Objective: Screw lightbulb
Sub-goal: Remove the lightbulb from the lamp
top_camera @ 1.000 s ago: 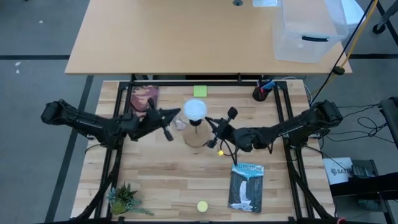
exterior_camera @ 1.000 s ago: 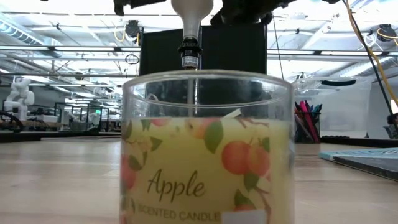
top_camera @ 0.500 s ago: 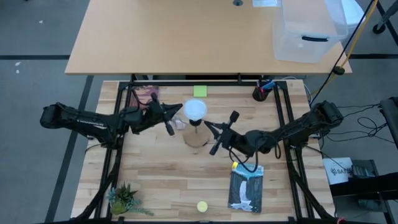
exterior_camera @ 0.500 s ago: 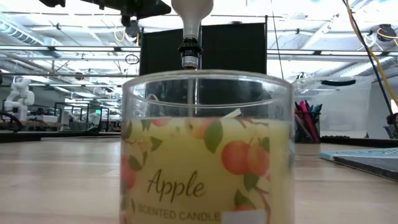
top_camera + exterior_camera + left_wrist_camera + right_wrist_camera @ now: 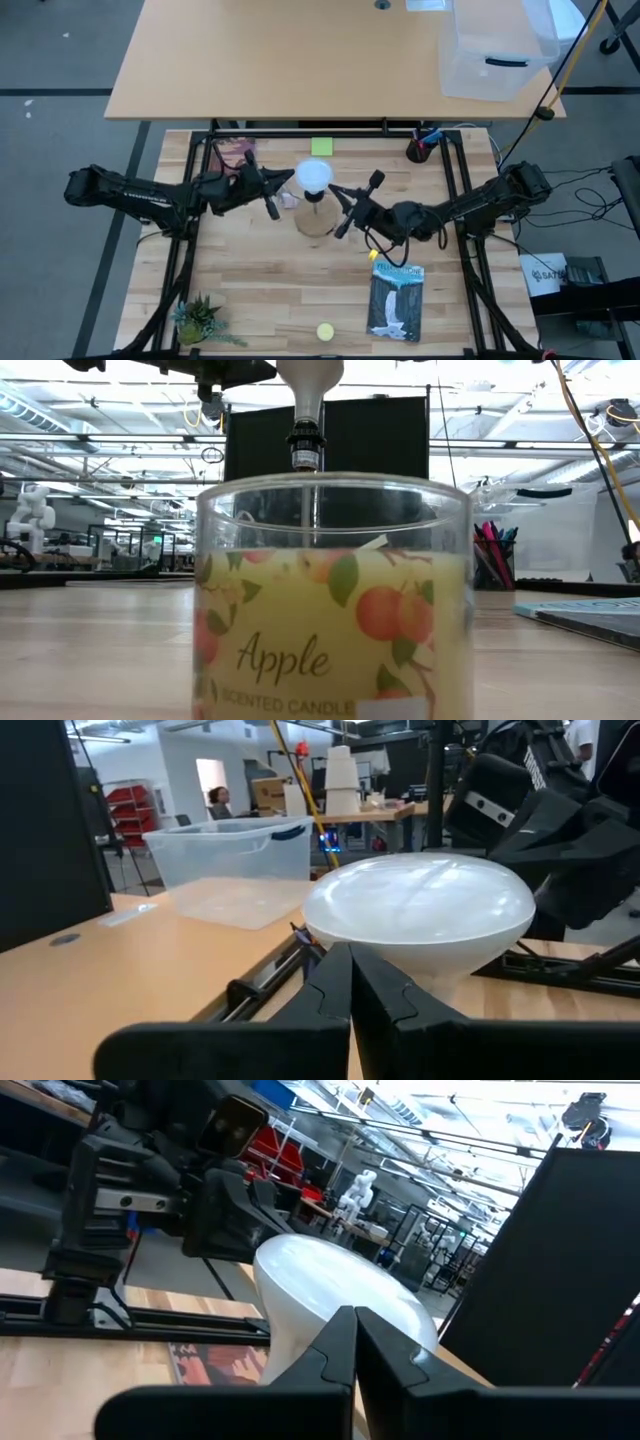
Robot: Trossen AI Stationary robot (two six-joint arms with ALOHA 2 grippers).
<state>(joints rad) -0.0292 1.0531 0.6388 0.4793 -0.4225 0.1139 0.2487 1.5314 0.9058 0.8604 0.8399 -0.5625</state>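
- High view: the lightbulb [image 5: 313, 177] stands dome-up on a wooden base [image 5: 316, 218] mid-worktop; the left tool [image 5: 271, 194] and right tool [image 5: 345, 208] flank it.
- Low view: its neck [image 5: 305, 420] rises behind a candle jar [image 5: 333, 600].
- Left wrist view: fingers [image 5: 330, 990] pressed together, empty.
- Right wrist view: fingers [image 5: 340, 1345] likewise together, holding nothing.

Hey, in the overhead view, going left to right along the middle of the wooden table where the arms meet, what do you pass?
Left gripper → lightbulb standing on the wooden base → right gripper → small yellow tag on the right arm's hanging cable.
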